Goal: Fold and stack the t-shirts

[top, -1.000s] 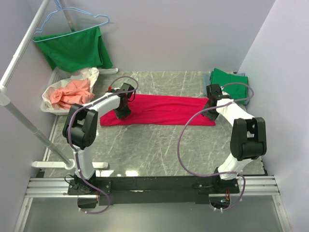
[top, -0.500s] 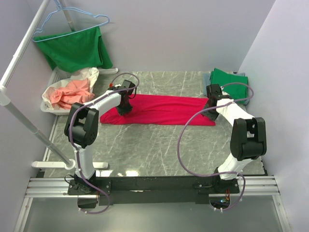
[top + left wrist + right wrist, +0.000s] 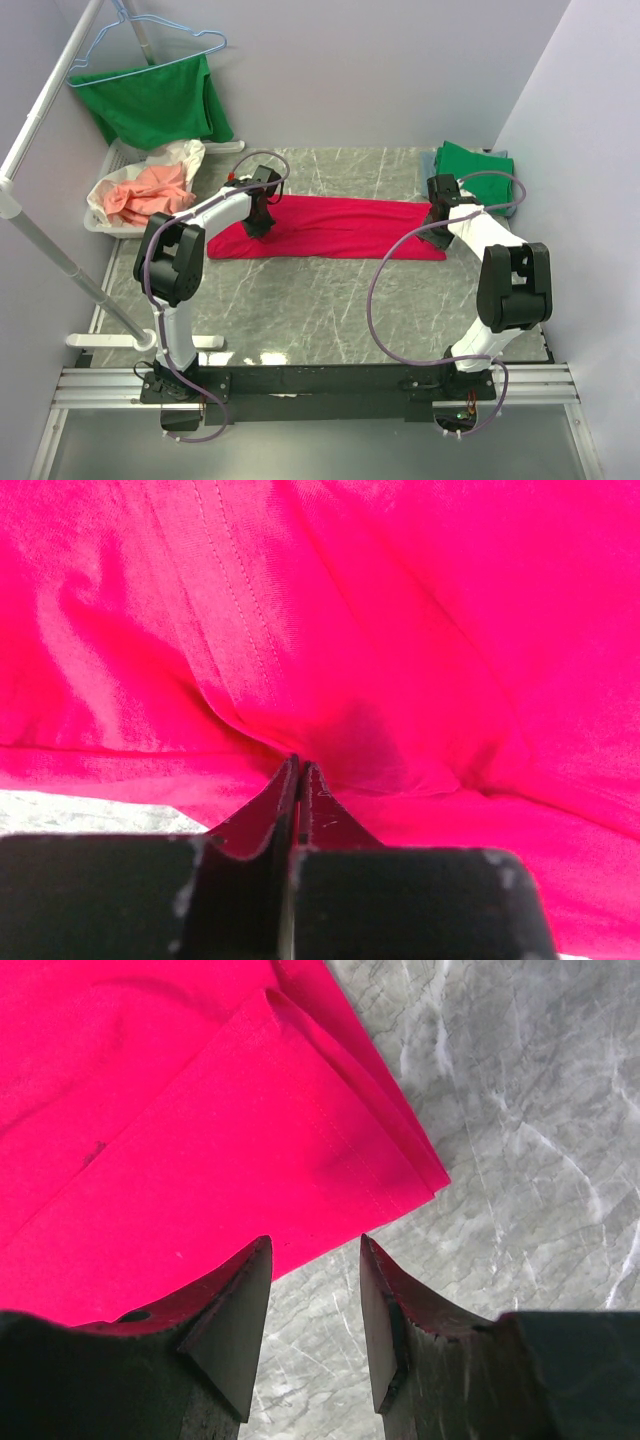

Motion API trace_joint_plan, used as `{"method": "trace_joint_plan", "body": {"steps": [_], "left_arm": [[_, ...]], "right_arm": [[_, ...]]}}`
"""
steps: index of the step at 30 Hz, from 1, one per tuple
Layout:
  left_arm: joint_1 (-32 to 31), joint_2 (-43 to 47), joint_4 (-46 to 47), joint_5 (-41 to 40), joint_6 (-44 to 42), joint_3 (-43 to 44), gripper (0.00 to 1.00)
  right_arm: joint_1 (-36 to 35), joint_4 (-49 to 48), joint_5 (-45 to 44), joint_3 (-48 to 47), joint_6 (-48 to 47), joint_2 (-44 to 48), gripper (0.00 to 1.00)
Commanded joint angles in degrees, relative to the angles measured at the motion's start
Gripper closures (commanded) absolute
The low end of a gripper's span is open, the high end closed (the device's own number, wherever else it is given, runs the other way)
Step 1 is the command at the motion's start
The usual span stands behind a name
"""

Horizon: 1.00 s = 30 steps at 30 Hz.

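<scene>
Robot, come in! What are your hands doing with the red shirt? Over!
Left gripper shut on red t-shirt, left end. Right gripper open at its right corner. Green t-shirt folded, apart, far right.

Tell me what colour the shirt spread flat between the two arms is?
Bright crimson red; the t-shirt shows best from the top external view.

The red t-shirt (image 3: 335, 228) lies across the middle of the table as a long folded band running from 9 to 3 o'clock. It is flat and smooth, with stitched hems stacked at the 3 o'clock end (puckered into creases at the other). At 2 o'clock the green t-shirt (image 3: 475, 162) sits folded on the grey t-shirt (image 3: 437, 162), which shows only as an edge.
</scene>
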<state>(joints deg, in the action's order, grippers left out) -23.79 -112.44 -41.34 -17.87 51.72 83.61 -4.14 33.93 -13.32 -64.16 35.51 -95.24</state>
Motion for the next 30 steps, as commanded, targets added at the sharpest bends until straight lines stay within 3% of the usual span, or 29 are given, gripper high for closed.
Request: {"method": "trace_joint_plan", "body": {"steps": [1,13,27,30], "left_arm": [[-0.47,-0.15,-0.4,-0.93,0.22,1.64,0.99],[-0.91,-0.32,0.39,-3.05,-3.2,11.12,0.99],[-0.91,-18.77,2.67,-0.59,-9.54,31.77,0.99],[-0.91,-21.41,2.32,0.46,-10.15,32.84,0.99]], "right_arm": [[-0.43,0.61,-1.8,-0.44,-0.35,3.13,0.53],[-0.43,0.69,-1.53,-0.97,-0.09,2.69,0.53],[-0.52,1.4,-1.27,-2.37,-0.26,1.64,0.53],[-0.43,0.96,-1.0,-1.76,-0.26,1.73,0.53]]}}
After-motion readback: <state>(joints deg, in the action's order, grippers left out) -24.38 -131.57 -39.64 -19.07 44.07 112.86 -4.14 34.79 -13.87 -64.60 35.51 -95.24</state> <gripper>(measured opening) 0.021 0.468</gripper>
